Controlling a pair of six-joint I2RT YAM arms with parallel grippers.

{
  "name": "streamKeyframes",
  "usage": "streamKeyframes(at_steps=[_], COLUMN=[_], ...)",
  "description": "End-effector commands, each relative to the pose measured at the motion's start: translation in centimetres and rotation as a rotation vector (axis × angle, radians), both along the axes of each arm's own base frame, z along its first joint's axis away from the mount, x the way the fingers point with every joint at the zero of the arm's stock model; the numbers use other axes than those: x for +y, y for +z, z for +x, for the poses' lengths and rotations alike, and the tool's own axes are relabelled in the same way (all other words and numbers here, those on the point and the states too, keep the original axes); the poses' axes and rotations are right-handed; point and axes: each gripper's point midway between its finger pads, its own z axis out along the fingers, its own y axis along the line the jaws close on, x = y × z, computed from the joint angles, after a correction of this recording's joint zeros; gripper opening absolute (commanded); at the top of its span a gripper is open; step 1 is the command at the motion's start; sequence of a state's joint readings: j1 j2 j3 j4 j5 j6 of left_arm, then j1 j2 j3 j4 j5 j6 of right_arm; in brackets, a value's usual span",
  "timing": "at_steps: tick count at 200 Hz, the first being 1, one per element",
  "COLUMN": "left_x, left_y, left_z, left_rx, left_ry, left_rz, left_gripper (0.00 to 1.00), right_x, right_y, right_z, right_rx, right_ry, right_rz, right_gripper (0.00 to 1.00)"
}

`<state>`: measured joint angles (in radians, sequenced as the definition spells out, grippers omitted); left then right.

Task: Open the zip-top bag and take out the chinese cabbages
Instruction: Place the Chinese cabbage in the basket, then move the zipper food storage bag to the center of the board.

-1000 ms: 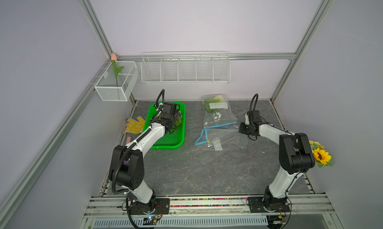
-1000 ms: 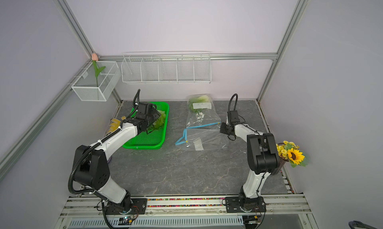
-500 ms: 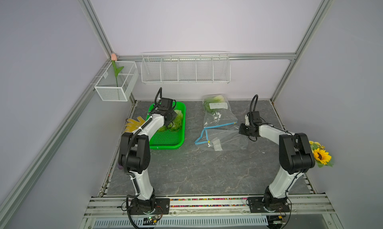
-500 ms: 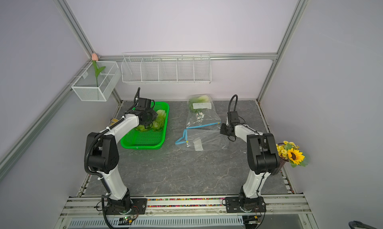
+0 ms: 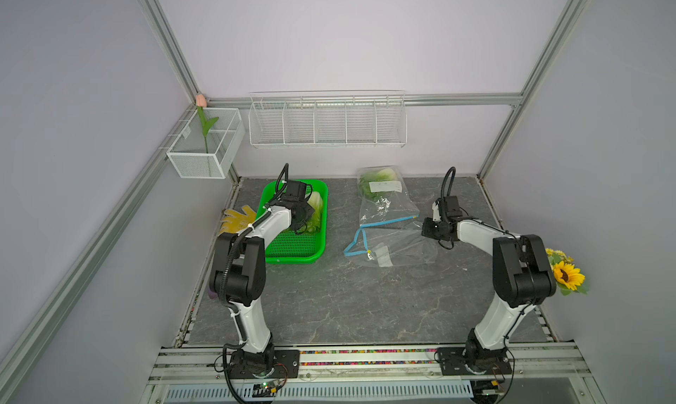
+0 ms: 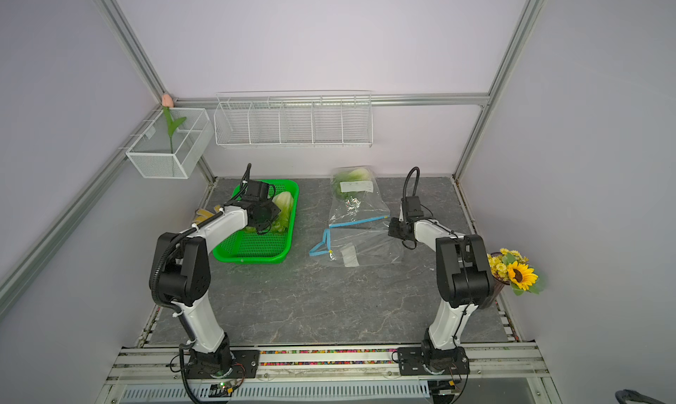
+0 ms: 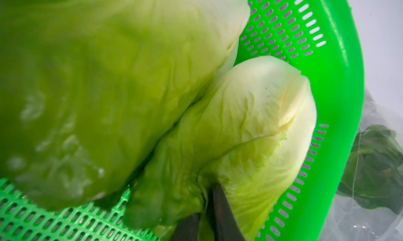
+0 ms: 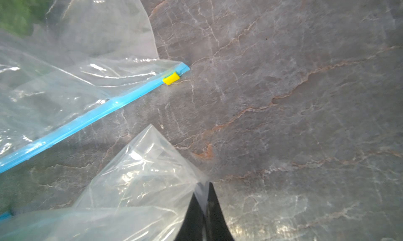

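- Two chinese cabbages (image 6: 283, 205) already inside the green basket (image 5: 292, 246); more green heads (image 5: 376, 176) inside a separate, closed zip-top bag (image 5: 397, 245), beside the basket on the right arm's side, at the bag end level with the basket's far rim.
- Low inside the basket, left gripper (image 7: 206, 205) with jaws narrow, apparently pinching a fold of leaf of the smaller cabbage (image 7: 250, 111).
- Open these jaws wide before any lift; otherwise, risk of dragging the head back over the basket rim.
- Rise straight up from the basket, without brushing the larger cabbage (image 7: 109, 76).
- On the opened, empty bag's side away from the basket, right gripper (image 8: 203, 192) closed flat on a plastic corner: let go, no more need to keep the mouth along the blue zip strip (image 5: 387, 222) parted.
- Next, draw both arms back.
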<state>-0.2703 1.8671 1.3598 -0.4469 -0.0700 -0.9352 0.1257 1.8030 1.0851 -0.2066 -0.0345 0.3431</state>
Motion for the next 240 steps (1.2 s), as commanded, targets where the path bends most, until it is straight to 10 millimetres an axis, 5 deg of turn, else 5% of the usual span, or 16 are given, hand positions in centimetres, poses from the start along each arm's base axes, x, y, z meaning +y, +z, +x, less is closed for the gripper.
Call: streamKeyframes(at_steps=[1,56,96,118,131,149,168,205,228,240], left_x=[-0.3,1.9,1.2,-0.5,-1.3,-2.7,-3.9,-6.6,-7.3,-6.9], left_y=[0.3,6.0,10.7,13.3,14.6,15.9,16.8,17.5,18.4,18.8], left_z=[-0.1,-1.8,-2.9,-3.3,-3.4,-3.5,-3.8,-4.7,-5.4,-5.7], left_rx=[0.010,-0.105,-0.234,-0.323,-0.375,-0.437,-0.474,-0.591,-0.655,-0.673], left_ry=[-0.004,0.018,-0.078,-0.168,-0.212,-0.275,-0.345,-0.527,-0.601,-0.605], left_rz=[0.006,0.099,0.221,0.284,0.297,0.288,0.282,0.269,0.285,0.312], left_gripper=[0.22,0.65,1.00,0.99,0.99,0.99,0.99,0.99,0.99,0.99], right_x=[-0.3,-3.7,-6.4,-8.0,-8.4,-8.8,-8.9,-4.3,0.8,5.1], right_y=[1.8,4.9,8.8,10.4,11.4,13.1,14.2,14.0,13.7,13.4], right_z=[-0.1,-0.8,-0.7,0.3,1.2,2.0,1.6,-1.5,-4.3,-6.1], right_rx=[-0.038,-0.102,-0.195,-0.218,-0.212,-0.230,-0.242,-0.223,-0.226,-0.244], right_ry=[0.000,-0.062,-0.099,-0.092,-0.071,-0.060,-0.075,0.038,0.176,0.313], right_rz=[0.001,-0.071,-0.112,-0.165,-0.170,-0.202,-0.198,-0.167,-0.159,-0.177], right_gripper=[0.07,0.07,0.07,0.08,0.18,0.59,0.83,0.95,0.98,0.99])
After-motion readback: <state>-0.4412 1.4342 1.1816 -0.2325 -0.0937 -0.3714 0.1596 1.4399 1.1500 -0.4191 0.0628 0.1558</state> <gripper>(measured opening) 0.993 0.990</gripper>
